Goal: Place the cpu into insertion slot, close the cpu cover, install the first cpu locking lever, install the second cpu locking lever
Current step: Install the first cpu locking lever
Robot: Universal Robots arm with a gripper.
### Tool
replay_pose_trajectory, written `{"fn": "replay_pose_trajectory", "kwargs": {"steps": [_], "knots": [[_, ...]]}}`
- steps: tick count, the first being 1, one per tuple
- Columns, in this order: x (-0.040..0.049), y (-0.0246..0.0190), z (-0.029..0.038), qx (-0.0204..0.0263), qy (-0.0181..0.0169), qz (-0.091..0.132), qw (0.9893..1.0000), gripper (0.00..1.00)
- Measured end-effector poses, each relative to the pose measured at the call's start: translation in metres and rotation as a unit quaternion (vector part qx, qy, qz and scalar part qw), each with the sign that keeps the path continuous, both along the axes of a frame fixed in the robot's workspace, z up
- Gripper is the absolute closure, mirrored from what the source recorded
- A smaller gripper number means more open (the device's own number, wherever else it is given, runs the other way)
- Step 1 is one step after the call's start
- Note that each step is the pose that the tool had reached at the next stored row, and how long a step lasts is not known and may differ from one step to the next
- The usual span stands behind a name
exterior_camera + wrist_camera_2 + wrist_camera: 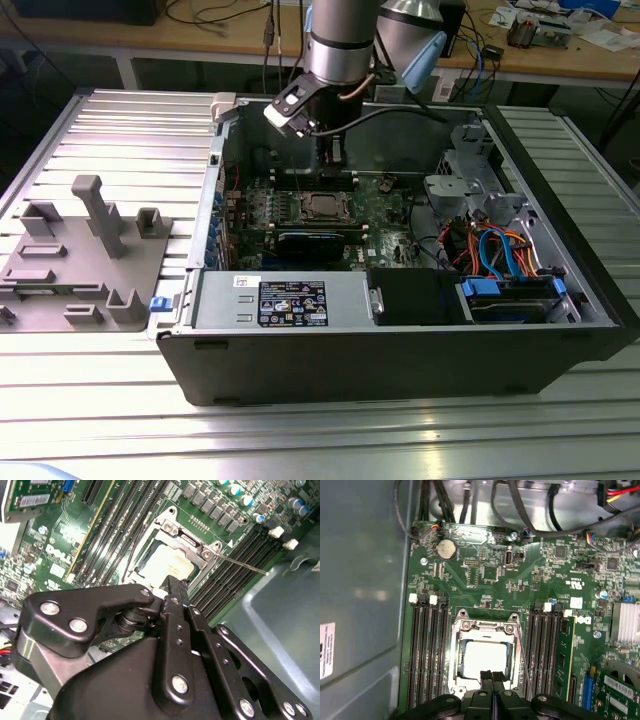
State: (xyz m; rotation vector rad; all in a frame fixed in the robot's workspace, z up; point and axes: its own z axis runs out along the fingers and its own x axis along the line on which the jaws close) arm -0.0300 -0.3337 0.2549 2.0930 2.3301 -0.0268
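cpu (483,654) seated under cpu cover (466,626), inside computer case (400,362), gripper (491,676) closed above

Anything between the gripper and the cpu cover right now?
Nothing visible. The black gripper, shut and empty, hangs just over one edge of the thin silvery metal cpu cover, which frames the dull silver square cpu in the socket. A thin metal lever rod juts sideways from the socket, clear of that gap.

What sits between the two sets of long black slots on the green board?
In the first wrist view, the shiny square chip sits there, framed by its metal cover, with the gripper over one edge.
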Motion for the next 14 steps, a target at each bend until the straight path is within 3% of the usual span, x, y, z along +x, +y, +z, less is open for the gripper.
{"fn": "replay_pose_trajectory", "kwargs": {"steps": [4,9,10,12,14], "knots": [[0.0,0.0,0.0,0.0,0.0,0.042,0.9991,0.89],[0.0,0.0,-0.0001,0.0,-0.0007,0.084,0.9964,0.89],[0.0,0.0,-0.0001,-0.0001,-0.0012,0.104,0.9945,0.89],[0.0,0.0,-0.0001,0.0,-0.0014,0.125,0.9922,0.89],[0.0,0.0,-0.0001,-0.0001,-0.0015,0.148,0.989,0.89]]}}
